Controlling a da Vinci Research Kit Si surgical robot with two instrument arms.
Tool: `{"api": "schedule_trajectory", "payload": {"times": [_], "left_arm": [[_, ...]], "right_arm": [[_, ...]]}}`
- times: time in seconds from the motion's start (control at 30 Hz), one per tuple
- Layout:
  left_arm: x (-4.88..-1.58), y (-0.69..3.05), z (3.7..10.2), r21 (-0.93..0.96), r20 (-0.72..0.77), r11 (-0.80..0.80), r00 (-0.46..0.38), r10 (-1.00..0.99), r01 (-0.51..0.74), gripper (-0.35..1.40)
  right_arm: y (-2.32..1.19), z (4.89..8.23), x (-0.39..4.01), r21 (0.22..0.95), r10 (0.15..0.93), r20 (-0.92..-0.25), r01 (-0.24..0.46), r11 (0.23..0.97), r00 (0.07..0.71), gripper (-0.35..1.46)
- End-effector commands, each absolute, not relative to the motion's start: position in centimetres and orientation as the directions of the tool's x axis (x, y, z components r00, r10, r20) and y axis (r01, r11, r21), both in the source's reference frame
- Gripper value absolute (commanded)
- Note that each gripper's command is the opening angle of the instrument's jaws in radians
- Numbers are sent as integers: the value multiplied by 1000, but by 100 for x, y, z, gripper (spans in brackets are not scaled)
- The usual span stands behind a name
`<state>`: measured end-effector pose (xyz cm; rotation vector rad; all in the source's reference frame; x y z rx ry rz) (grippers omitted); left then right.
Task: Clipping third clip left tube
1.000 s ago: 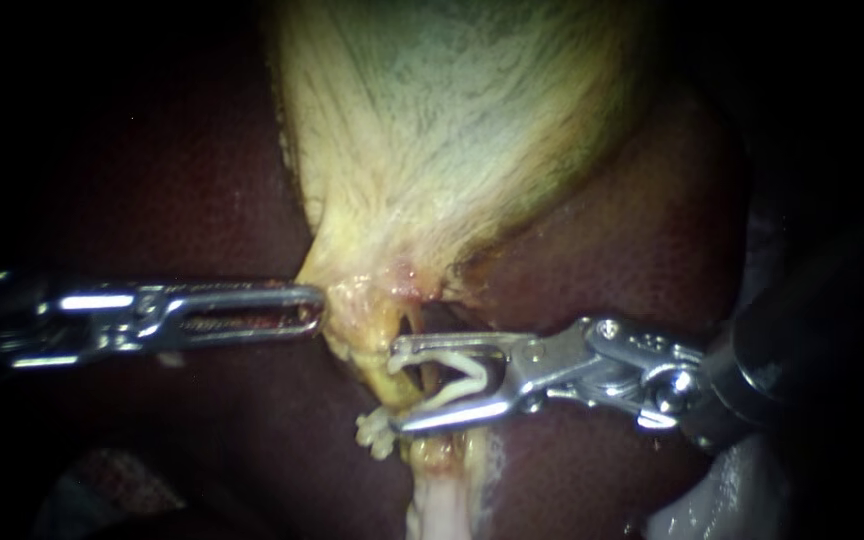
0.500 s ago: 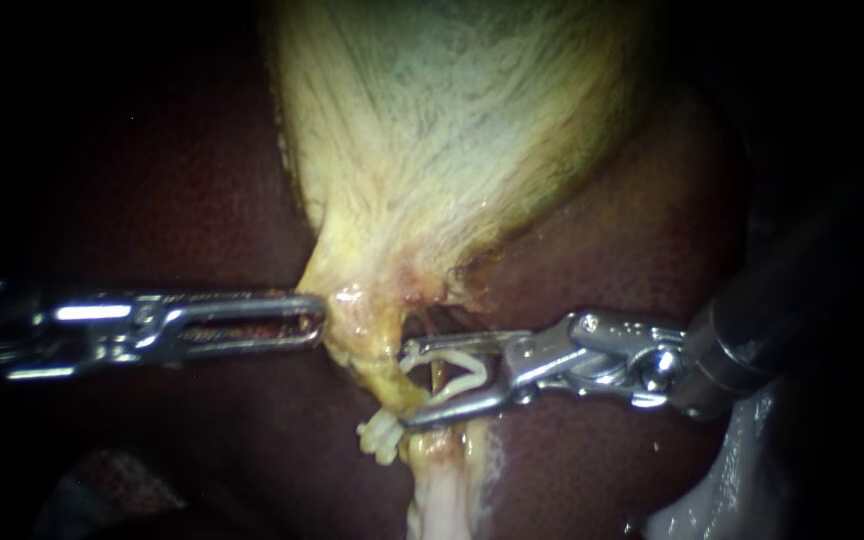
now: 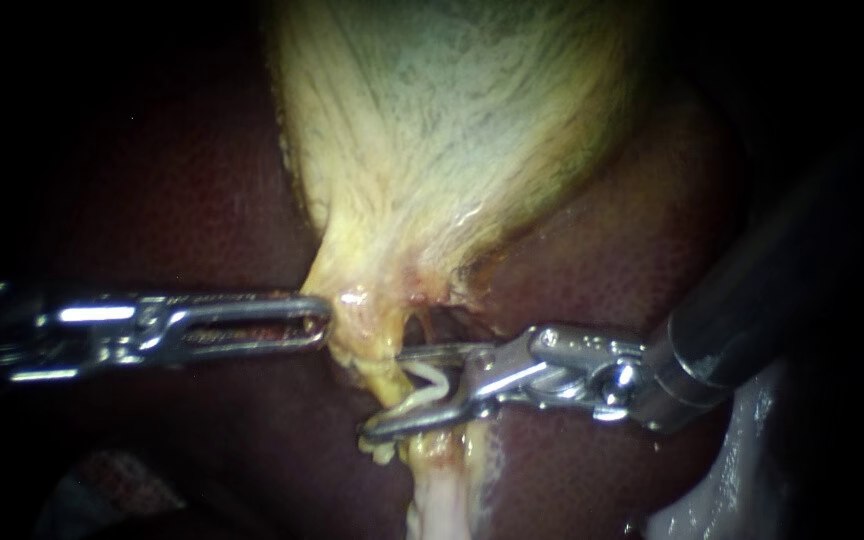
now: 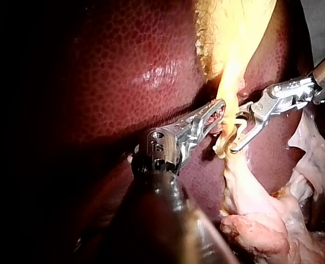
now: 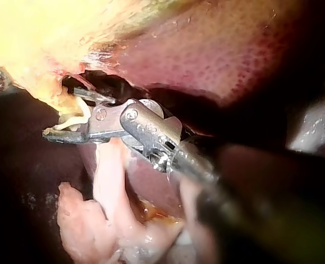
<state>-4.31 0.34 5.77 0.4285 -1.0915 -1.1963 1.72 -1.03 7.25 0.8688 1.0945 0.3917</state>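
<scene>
Over glossy liver [image 3: 632, 250], right instrument [image 3: 388, 392] grips clip [image 3: 432, 381] astride tube [image 3: 382, 370].

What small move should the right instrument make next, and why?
Probably squeeze the right instrument fully shut. Its jaws hold a white clip, not yet closed, and the tube lies between the jaws, just below the gallbladder neck. Closing now should lock the clip on the tube.
</scene>
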Motion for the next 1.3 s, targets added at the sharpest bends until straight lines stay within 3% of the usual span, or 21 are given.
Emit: {"api": "schedule_trajectory", "payload": {"times": [0.03,0.47,1.3], "left_arm": [[-432,34,577,767,446,364,-32,-894,528,-35],[-434,34,578,768,446,364,-32,-895,527,-35],[-437,33,580,770,445,366,-30,-895,523,-35]], "right_arm": [[-104,724,174,772,665,-611,138,621,429,49],[-109,709,186,771,671,-628,197,606,393,49],[-75,691,182,780,698,-613,142,609,369,37]]}}
